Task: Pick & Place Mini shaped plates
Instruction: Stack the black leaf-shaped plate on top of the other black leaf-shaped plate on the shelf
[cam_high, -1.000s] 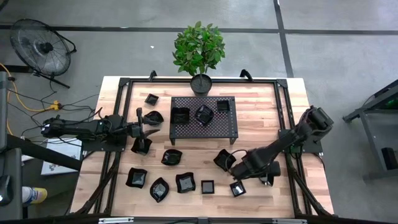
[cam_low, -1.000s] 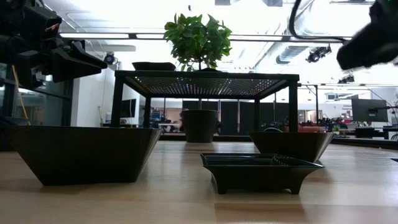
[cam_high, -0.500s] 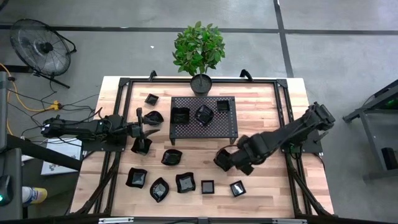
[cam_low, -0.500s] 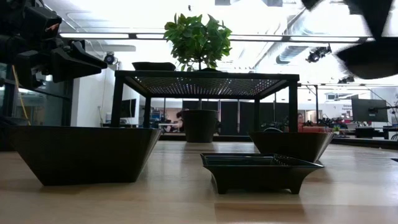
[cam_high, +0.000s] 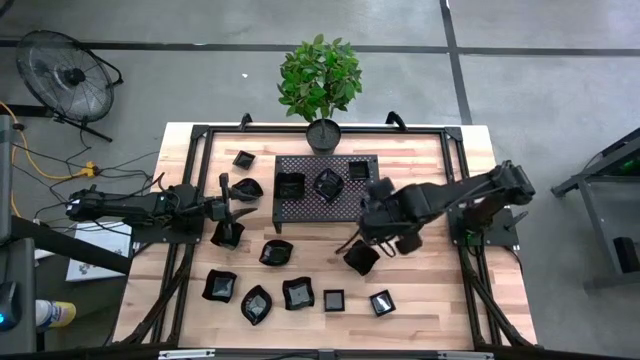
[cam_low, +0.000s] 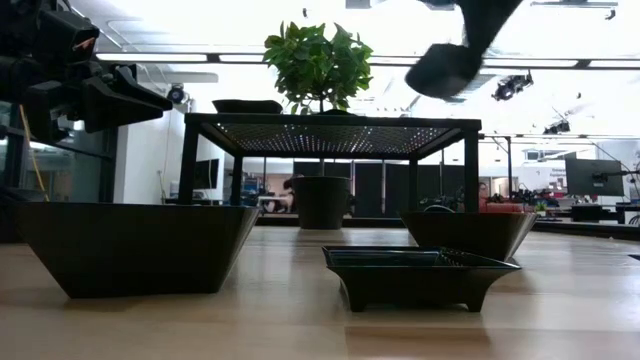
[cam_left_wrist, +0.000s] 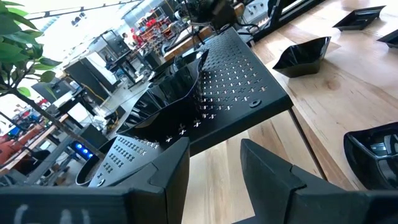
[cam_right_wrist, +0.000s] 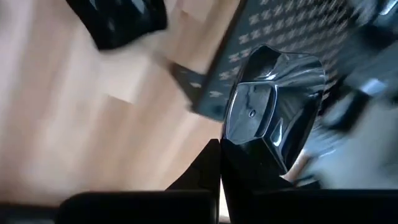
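Observation:
Small glossy black mini plates lie on the wooden table, among them one (cam_high: 360, 257) near the middle and a row (cam_high: 298, 293) toward the near edge. Three more (cam_high: 328, 183) sit on the black perforated rack (cam_high: 370, 205). My right gripper (cam_high: 380, 220) hangs by the rack's right near corner, shut on a wavy-edged plate (cam_right_wrist: 273, 99), which in the low view (cam_low: 445, 68) is higher than the rack's top. My left gripper (cam_left_wrist: 214, 174) is open at the table's left side (cam_high: 228, 205), level, with nothing between its fingers. My right gripper pinches the plate by its rim (cam_right_wrist: 233, 146) between its two fingers. The fingers (cam_right_wrist: 205, 168) come from above, pointing steeply down. The plate is lifted clear of the table and rack and hangs tilted beyond the fingertips, its glossy hollow toward the wrist camera.
A potted plant (cam_high: 323, 133) stands behind the rack at the far edge. Two plates (cam_high: 248, 188) (cam_high: 228, 233) lie close to my left gripper, and a small one (cam_high: 243, 158) lies farther back. Black frame rails (cam_high: 190, 200) run along the table's sides.
My right gripper has risen from low near the table's right near part and gone left and toward the far edge, up to the rack's right near corner. Its wrist has rolled strongly. It has stayed shut on the plate, which has gone up with it.

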